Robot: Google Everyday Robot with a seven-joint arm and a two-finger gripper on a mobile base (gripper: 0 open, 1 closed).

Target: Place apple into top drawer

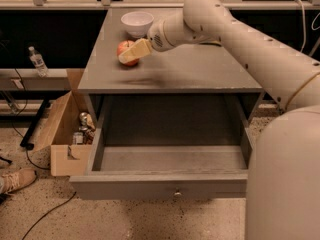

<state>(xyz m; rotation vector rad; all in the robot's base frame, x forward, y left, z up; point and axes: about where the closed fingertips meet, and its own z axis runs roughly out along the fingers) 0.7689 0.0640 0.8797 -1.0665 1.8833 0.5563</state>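
The red apple [123, 47] sits on the grey cabinet top [200, 74], at its back left, just in front of a white bowl [137, 23]. My gripper [129, 55] reaches in from the right on the white arm and is right at the apple, overlapping its front right side in the camera view. The top drawer [160, 186] is pulled fully open below the cabinet top. Its inside [170, 156] is bare, and its small round knob [176, 193] shows on the front panel.
An open cardboard box [62, 134] with small items stands on the floor left of the cabinet. A water bottle [37, 61] stands on a low shelf further left. A shoe [15, 180] and cables lie on the floor at bottom left.
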